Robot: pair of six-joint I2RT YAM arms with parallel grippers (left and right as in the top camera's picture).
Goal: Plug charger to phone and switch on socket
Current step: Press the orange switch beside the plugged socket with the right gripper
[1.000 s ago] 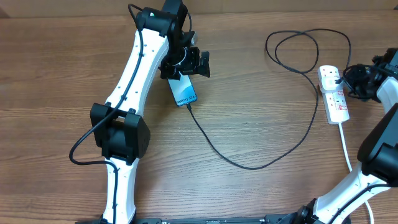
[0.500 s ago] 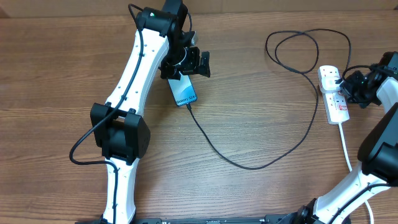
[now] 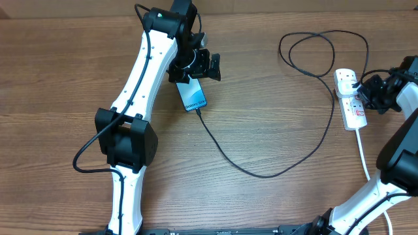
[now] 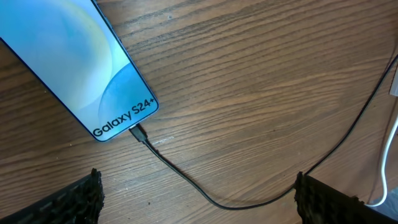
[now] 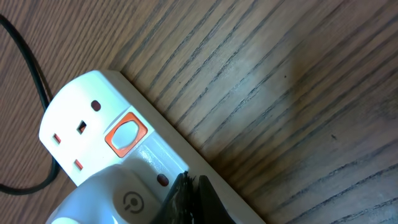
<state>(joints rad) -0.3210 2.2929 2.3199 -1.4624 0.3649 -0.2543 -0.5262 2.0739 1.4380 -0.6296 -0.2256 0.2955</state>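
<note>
Right now my left claw (image 4: 198, 194) hangs wide open above the table (image 3: 65, 78). Its two fingertips (image 4: 71, 199) sit at the lower corners of my left wrist view, with only wood and a run of cable between them, and it grips nothing.

The phone (image 3: 193, 96) lies face up just toward 11 o'clock of the table's middle. Its 12 o'clock end is tucked under that claw in the overhead view.

The charger (image 3: 261, 173) has its connector (image 4: 138, 132) seated in the phone's 5 o'clock end, right beside the black lettering. From there the black cable runs toward 5 o'clock, bows across the wood, climbs toward 1 o'clock, curls into a loop and comes down to the socket (image 3: 353, 114). How that far end sits in the strip I cannot make out, since my right arm crowds the spot.

The socket lies near the 3 o'clock edge of the table, its length running roughly 12 to 6, and the white cord (image 3: 363, 156) leaves its 6 o'clock end.

My right claw (image 5: 186, 191) has its fingers drawn together into one dark point and holds nothing. It sits over the socket's white face, at about the middle of the strip's length. In my right wrist view an orange-red switch (image 5: 126, 135) lies toward 10 o'clock of that point, near it but apart. Whether the point presses on the casing I cannot tell.
</note>
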